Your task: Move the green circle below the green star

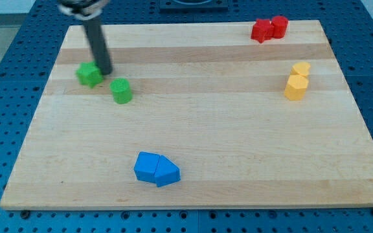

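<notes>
Down at the view's bottom, just left of centre, two blue blocks [156, 169] sit pressed together, shapes hard to call, one angular like a wedge. Moving up the wooden board [193, 123], big bare stretch in the middle. Upper left: green star [89, 74] and green circle [121, 90], near each other but w/ a small gap, circle sitting to the lower right of the star, so more beside than straight under it. Rod [96, 42] comes in from the view's top left, dark, slightly leaning; my tip [105, 72] lands right at the star's right edge, looks touching or as good as, and it's just up-left of the circle, not touching that one. Plain rod, no jaws, holding nothing. Top right: two red blocks [269, 29] touching, near the board's top edge. Right side, below them: two yellow blocks [297, 81] stacked close front-to-back, touching. Blue pegboard [5, 116] table all round the board.
</notes>
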Motion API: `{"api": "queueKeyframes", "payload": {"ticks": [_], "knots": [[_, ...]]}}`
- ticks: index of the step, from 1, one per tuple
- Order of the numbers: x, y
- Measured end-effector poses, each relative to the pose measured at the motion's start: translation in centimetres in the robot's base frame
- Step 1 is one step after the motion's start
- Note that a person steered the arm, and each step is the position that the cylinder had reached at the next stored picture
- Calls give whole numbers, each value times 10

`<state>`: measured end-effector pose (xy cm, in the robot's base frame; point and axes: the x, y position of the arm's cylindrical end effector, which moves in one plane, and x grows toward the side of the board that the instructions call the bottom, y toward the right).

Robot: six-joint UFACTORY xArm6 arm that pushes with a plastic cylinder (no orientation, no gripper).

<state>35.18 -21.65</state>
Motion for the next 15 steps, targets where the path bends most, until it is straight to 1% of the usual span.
{"api": "queueKeyframes", "payload": {"ticks": [1, 2, 3, 4, 5, 6, 7, 8, 9, 10, 11, 13, 15], "knots": [[4, -42], [-2, -13], [-15, 52], [-14, 108], [15, 102], [35, 59], [42, 19], [32, 58], [17, 124], [44, 130], [73, 92], [76, 3], [81, -1]]}}
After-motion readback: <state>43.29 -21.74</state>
